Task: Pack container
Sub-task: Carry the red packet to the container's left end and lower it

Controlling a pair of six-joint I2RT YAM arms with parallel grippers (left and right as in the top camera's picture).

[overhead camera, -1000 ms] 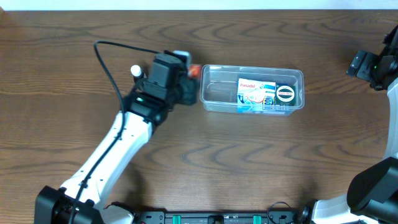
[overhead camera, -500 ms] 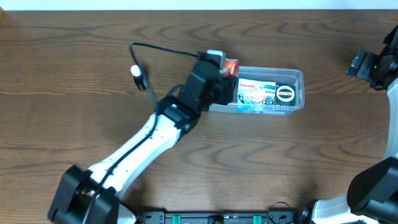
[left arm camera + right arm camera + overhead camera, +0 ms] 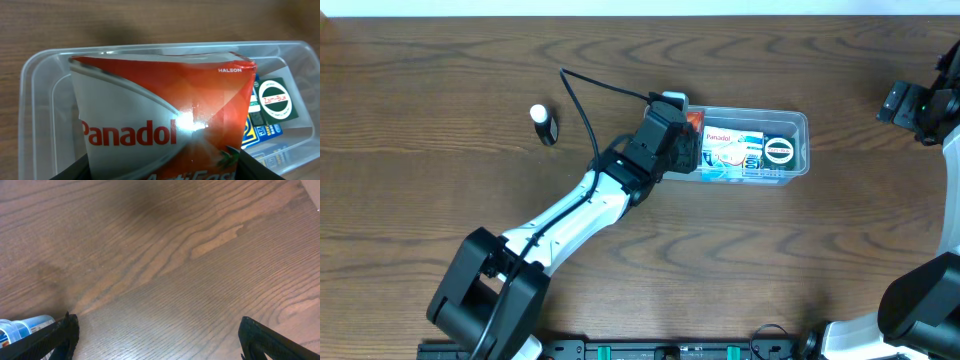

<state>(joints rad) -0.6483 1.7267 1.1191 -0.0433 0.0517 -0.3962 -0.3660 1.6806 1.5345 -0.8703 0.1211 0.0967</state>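
Left end effector (image 3: 674,150) pinches a red-and-white cardboard Panadol box (image 3: 160,115) over the clear rectangular plastic container (image 3: 35,67). Beyond, inside it, lie a blue-white packet (image 3: 730,150) and a green-labelled packet (image 3: 276,97). Right end effector (image 3: 160,340), spread wide, hangs over brown wooden worktop (image 3: 175,255).

From the overhead camera you look straight down on most of the wooden table (image 3: 440,80). Your left wrist camera looks down at close range: a red Panadol box (image 3: 160,115) fills its frame above the container (image 3: 35,75), which overhead also shows. Your right wrist camera faces the tabletop, close and slanted.
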